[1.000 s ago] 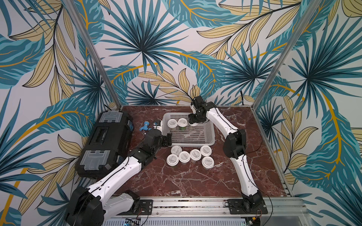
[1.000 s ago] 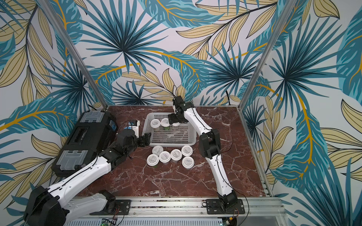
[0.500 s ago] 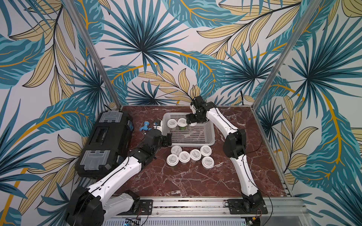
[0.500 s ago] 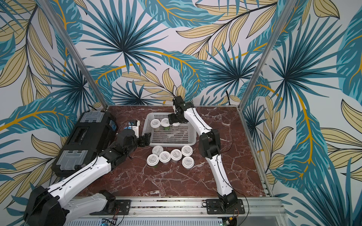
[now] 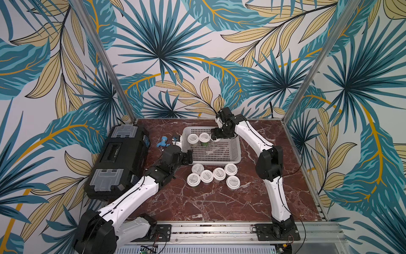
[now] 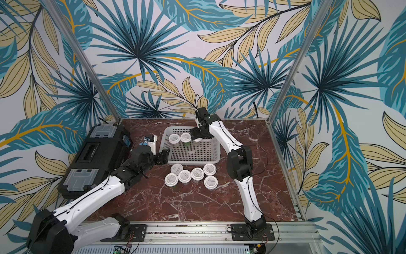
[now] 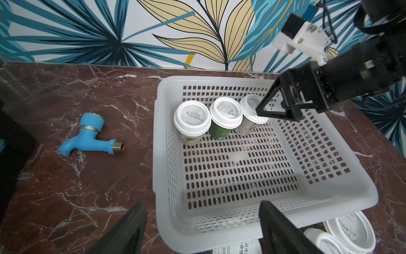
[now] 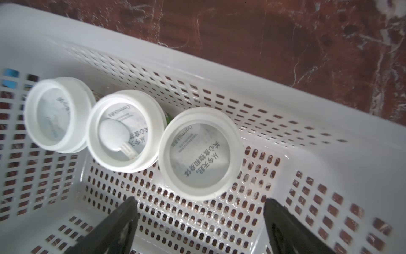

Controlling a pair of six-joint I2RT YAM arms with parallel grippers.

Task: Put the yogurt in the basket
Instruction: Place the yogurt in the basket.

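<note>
Right gripper (image 8: pixel 200 204) hangs over the far row of the basket (image 5: pixel 215 163), jaws spread wide, nothing clamped. The yogurt cup (image 8: pixel 197 154) just ahead of its fingers (image 8: pixel 123 220) stands free on the basket floor, looks upright, lid right against the next cup's lid. W/ the two other cups (image 5: pixel 192 138) beside it that makes three in. Six cups (image 5: pixel 206 176) sit clustered on the table (image 5: pixel 197 204), just in front of the basket's near wall.

Left gripper (image 7: pixel 202 204) hangs high at the basket's near-left corner, jaws also apart, gripping nothing I can see. No finger touches the wall.

Step in hand, I'd say: the let-go & pull-out. To do it well, leave the jaws wide & go straight up first, no sideways swing til the fingertips are above the lids. The row is tight, so a clipped rim could tip a cup into its neighbours. Only then cross the near wall, high enough to clear the rim.

Next pick is prob a cup on the cluster's right side. Come down vertical, since those cups touch each other & the fingers need a gap either side. Blue fitting (image 7: pixel 90 136) & black toolbox (image 5: pixel 118 158) lie off to the left, no part in this.
</note>
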